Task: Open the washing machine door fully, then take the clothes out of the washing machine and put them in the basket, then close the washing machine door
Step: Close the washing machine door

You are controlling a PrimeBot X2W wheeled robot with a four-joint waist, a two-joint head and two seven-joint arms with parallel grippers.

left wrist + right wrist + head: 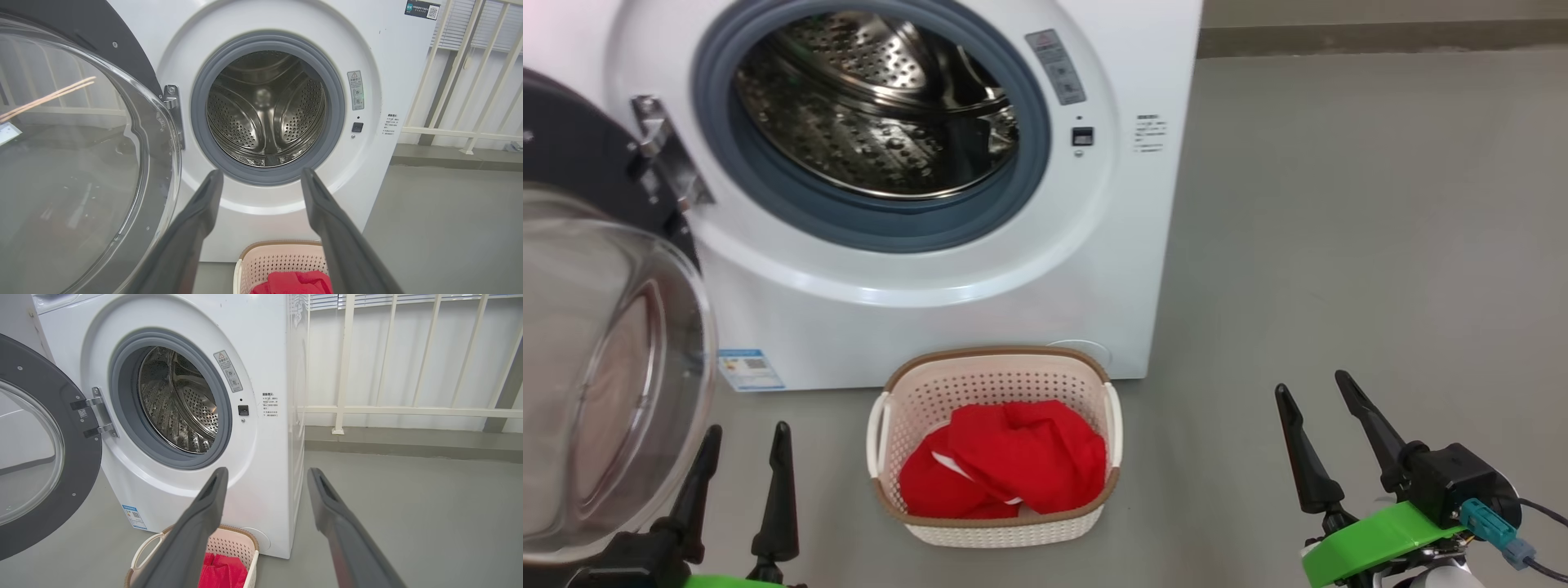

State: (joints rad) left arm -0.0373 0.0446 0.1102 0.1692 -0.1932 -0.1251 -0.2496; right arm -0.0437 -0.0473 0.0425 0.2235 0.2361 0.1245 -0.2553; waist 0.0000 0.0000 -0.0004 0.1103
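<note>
Leftward, the washing machine door (605, 367) runs off-frame; left gripper (749, 429) and right gripper (1312, 382) gape.

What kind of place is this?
Probably a laundry spot, maybe a balcony: a big white front-loading washing machine, a cream perforated plastic basket holding bright red clothes, and white railings beside it.

I can't read a single word from here. On the washing machine (931, 327) front, just right of the drum opening (874, 106), a grey sticker (1055, 67) carries a warning triangle above small pictograms. Further right is a block of black print (1150, 133), too fine to read. Low on the left, a blue-and-white label (750, 370) is equally illegible. A dark sticker (422, 9) at the top right corner bears a QR code.
</note>
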